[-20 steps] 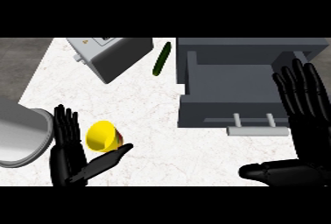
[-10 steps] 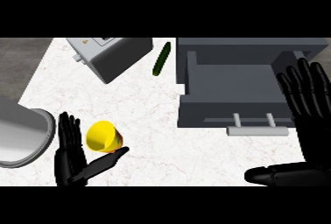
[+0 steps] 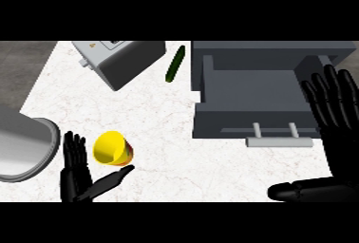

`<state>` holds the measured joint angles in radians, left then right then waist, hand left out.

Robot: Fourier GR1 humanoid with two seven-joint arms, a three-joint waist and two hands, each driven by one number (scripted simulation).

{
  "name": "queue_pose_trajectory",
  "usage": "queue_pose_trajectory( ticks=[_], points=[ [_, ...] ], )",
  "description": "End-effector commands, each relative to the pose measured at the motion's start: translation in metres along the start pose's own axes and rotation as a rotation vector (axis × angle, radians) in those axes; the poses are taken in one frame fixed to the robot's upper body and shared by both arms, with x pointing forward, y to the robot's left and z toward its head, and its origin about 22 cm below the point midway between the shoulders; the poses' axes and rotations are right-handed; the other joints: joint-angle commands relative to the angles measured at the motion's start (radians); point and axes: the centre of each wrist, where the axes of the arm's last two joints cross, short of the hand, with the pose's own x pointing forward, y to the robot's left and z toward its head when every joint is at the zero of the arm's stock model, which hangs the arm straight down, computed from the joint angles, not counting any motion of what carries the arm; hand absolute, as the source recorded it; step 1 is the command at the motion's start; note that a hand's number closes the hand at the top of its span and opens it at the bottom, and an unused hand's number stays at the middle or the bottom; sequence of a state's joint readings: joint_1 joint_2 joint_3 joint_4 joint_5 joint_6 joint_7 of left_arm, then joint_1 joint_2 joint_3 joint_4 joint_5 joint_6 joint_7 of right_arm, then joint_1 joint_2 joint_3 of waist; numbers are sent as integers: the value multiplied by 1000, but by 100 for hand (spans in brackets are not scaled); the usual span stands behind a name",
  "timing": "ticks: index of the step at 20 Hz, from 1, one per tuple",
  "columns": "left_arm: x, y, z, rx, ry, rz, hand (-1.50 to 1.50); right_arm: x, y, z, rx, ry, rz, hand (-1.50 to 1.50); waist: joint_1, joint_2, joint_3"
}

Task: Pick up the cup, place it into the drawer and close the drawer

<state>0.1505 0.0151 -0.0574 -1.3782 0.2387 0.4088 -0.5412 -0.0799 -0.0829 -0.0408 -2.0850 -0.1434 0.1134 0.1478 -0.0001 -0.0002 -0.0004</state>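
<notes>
A yellow cup (image 3: 112,148) stands upright on the white counter at the lower left, its mouth facing up. My left hand (image 3: 79,174) is open right beside it, fingers up on the cup's left and thumb stretched out just below it, not curled round it. The grey drawer (image 3: 261,97) stands pulled open at the right, its handle (image 3: 278,140) toward me. My right hand (image 3: 336,123) is open with straight fingers over the drawer's right side, thumb low at the lower right.
A grey toaster-like box (image 3: 118,59) sits at the top left. A green cucumber (image 3: 175,63) lies between it and the drawer. A big grey metal pot or bowl (image 3: 17,144) fills the left edge, close to my left hand.
My left hand has shifted slightly right and down beside the cup. The right hand has edged toward the right edge. The cup has not moved.
</notes>
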Motion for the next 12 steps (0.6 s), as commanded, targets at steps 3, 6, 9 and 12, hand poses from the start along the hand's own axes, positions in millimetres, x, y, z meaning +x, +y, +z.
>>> queue_pose_trajectory(
  ticks=[3,6,9,12],
  points=[
    [-22,-2,9,28,-3,16,-150,-3,7,-18,9,4,2,-150,2,0,0],
    [-22,15,-9,17,8,2,-150,-5,12,-12,19,4,-7,-150,2,0,0],
    [-31,13,2,14,32,-6,-150,8,4,-6,16,18,11,-150,1,-1,0],
    [-49,0,-11,2,9,-7,-150,3,0,-1,36,17,2,-150,-2,0,0]
  ],
)
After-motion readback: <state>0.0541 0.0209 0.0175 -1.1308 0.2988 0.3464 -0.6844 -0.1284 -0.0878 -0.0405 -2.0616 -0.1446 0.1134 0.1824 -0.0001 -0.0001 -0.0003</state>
